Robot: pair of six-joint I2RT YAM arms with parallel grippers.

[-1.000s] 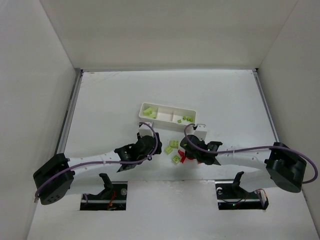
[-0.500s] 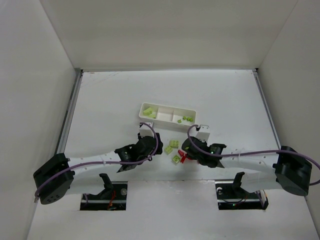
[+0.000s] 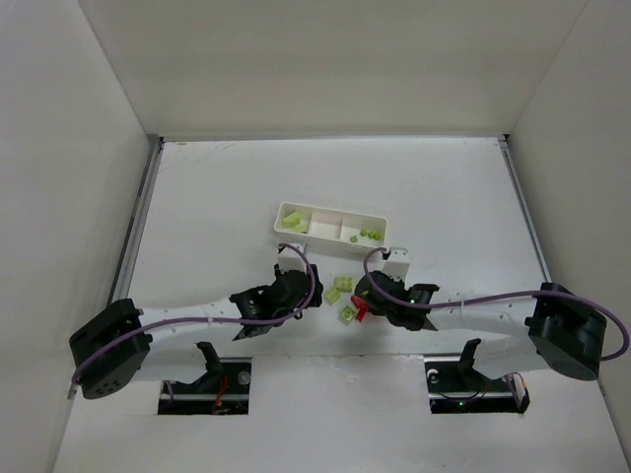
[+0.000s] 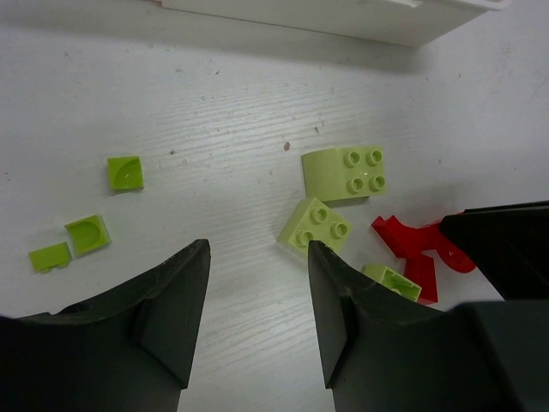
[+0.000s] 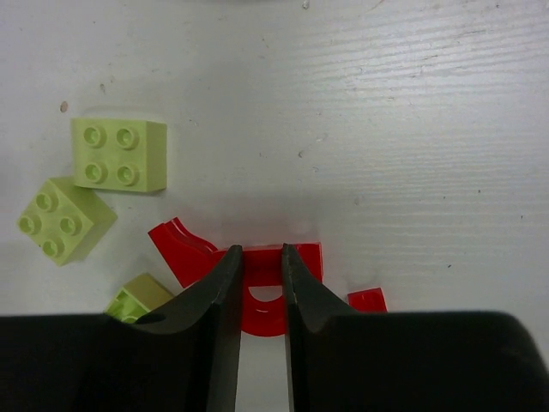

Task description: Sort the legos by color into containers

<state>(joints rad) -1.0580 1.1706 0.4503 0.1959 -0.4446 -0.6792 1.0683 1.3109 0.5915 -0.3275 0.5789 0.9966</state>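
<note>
I steer by the long, shallow white plastic tray (image 3: 327,226) with three square compartments. Its left-end compartment holds a few small lime-green plastic bricks (image 3: 293,221), and its right-end compartment holds several more green pieces (image 3: 367,235). The loose pieces lie on the white table (image 3: 444,197) just on the near side of the tray, roughly below its middle and right compartments. Both arms reach in there. The left gripper (image 4: 257,257) is about half open with only bare table between its fingers. A square four-stud green brick (image 4: 315,225) sits just beside its right fingertip, and a second green brick with a curved edge (image 4: 345,172) lies between that one and the tray. Three small flat green tiles (image 4: 88,233) lie off to its left. The right gripper (image 5: 259,256) has its black fingers (image 5: 219,309) drawn almost together over a red arched plastic brick (image 5: 307,261), with red showing in the narrow gap. I cannot tell whether it actually grips the piece. A curved red piece (image 5: 180,245) touches that brick on its left.
</note>
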